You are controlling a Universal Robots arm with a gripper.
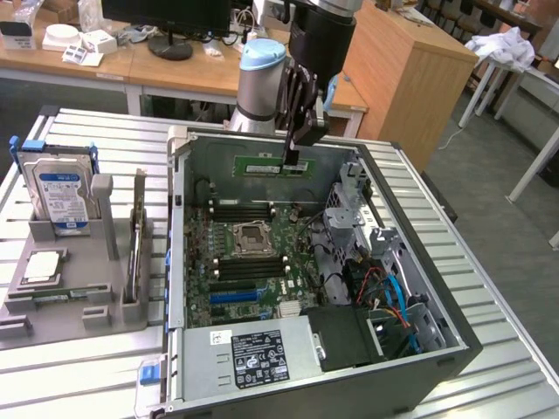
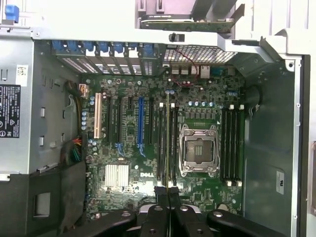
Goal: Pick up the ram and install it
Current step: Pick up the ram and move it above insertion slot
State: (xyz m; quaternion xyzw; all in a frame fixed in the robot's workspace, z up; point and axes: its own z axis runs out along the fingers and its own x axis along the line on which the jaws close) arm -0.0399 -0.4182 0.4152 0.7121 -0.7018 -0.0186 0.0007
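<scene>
The ram, a thin green stick, hangs level above the open computer case, and my gripper is shut on its top edge. In the wrist view I see the ram edge-on as a narrow line running out from my gripper. It lines up over the bank of memory slots between the CPU socket and the expansion slots. The ram is still well above the motherboard and touches nothing.
A second bank of memory slots lies on the socket's other side. A grey holder on the exterior view's left carries a hard drive and a silver processor chip. Power supply and loose cables fill the case's near end.
</scene>
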